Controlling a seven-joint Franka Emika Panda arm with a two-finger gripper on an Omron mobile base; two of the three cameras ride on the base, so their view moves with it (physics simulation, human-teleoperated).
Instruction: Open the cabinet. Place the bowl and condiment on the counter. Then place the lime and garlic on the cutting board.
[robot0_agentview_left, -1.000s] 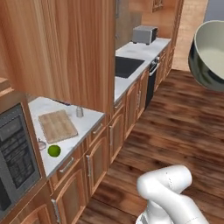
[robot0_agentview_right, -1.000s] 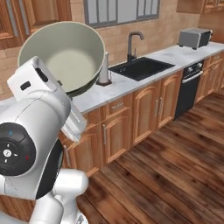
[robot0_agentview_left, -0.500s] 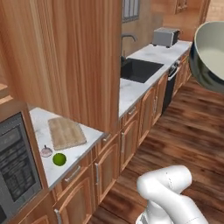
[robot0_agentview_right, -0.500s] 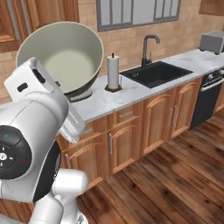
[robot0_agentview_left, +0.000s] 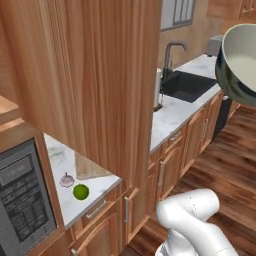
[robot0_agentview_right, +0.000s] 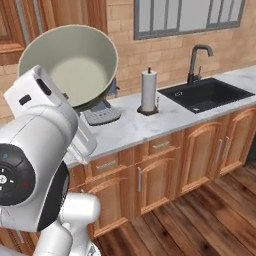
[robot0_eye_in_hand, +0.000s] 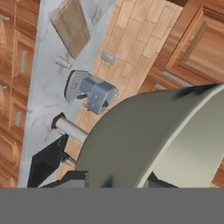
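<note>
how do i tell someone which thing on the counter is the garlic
Find the built-in microwave at the lower left of the left base view; the strip of white marble counter beside it holds two small round things side by side. The garlic is the pale pinkish bulb nearer the microwave, not the bright green lime next to it.

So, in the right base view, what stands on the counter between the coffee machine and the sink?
A paper-towel roll stands upright on the counter between the coffee machine and the sink, in the right base view.
</note>
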